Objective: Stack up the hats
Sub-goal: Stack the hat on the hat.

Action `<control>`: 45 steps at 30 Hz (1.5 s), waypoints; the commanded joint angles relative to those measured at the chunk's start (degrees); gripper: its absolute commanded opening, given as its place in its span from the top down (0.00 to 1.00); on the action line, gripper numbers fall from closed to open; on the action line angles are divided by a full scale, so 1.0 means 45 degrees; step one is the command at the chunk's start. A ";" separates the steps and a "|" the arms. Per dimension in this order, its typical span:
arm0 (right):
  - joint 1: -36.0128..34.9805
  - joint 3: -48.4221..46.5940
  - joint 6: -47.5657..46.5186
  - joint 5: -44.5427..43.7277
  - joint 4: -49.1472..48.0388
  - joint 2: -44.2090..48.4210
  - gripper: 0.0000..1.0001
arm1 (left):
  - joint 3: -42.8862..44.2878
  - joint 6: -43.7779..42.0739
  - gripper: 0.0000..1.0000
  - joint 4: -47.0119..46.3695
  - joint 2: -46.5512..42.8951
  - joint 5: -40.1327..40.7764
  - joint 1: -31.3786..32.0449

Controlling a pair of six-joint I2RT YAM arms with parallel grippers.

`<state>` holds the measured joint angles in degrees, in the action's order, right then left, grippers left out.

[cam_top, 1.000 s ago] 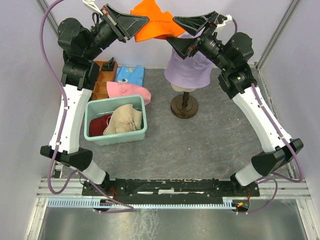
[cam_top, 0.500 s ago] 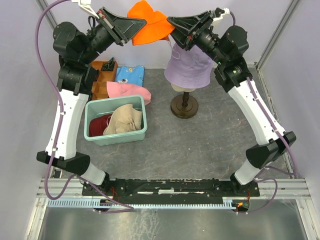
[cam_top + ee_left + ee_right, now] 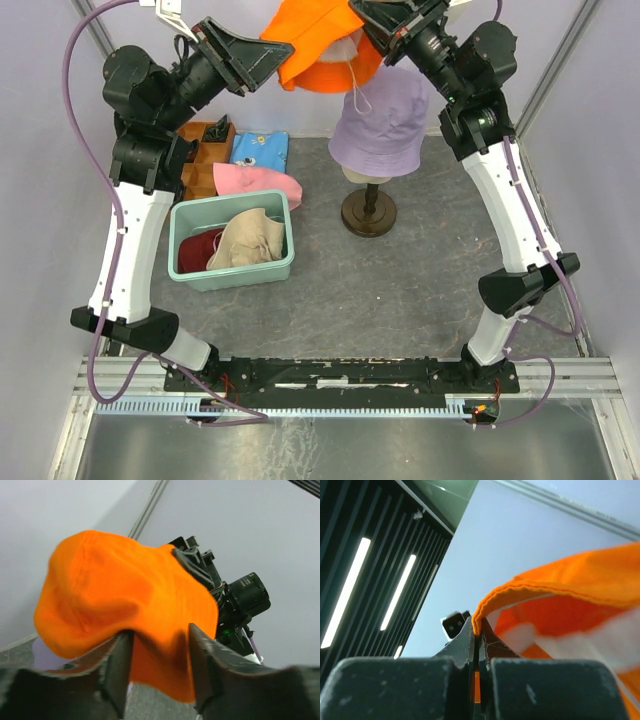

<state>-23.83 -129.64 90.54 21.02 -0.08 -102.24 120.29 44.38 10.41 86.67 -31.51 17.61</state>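
Observation:
The orange hat [image 3: 325,50] hangs high above the table between both arms, over the lavender hat [image 3: 385,125] that sits on the mannequin head. My right gripper [image 3: 360,14] is shut on the orange hat's [image 3: 570,580] stitched brim edge, seen pinched in the right gripper [image 3: 479,630] view. My left gripper [image 3: 288,52] stands open, its jaws apart with the orange hat's [image 3: 125,595] fabric hanging loose between them at the left gripper [image 3: 160,637]. A pink hat [image 3: 262,183] lies on the table. A beige hat [image 3: 250,240] and a dark red hat [image 3: 198,250] lie in the teal basin [image 3: 235,275].
A blue patterned cloth [image 3: 260,148] and a wooden compartment box [image 3: 205,155] lie at the back left. The mannequin's dark stand [image 3: 368,213] rises mid-table. Frame posts and grey walls close in the back and sides.
My right gripper has shut on the orange hat's brim and risen with it. My left jaws have opened off the fabric. The hat now hangs more spread out.

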 commanded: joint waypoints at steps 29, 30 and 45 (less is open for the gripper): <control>0.0694 -0.5328 -0.0774 -0.3599 -0.6952 -0.5019 1.00 | -0.7360 0.0822 0.09 -0.2230 -0.3567 0.2041 -0.0318; 0.0749 -0.5260 -0.1096 -0.3438 -0.6997 -0.4960 1.00 | -0.7376 0.0821 0.09 -0.2262 -0.3527 0.2031 -0.0319; 0.1615 -0.3797 -0.3194 -0.1632 -0.5556 -0.4899 1.00 | -0.7287 0.0108 0.09 -0.1823 -0.3297 0.2180 -0.0322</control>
<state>-16.86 -145.62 77.84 11.42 -23.81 -124.07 85.52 47.03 4.12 71.55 -22.52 16.14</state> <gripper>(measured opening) 0.015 0.905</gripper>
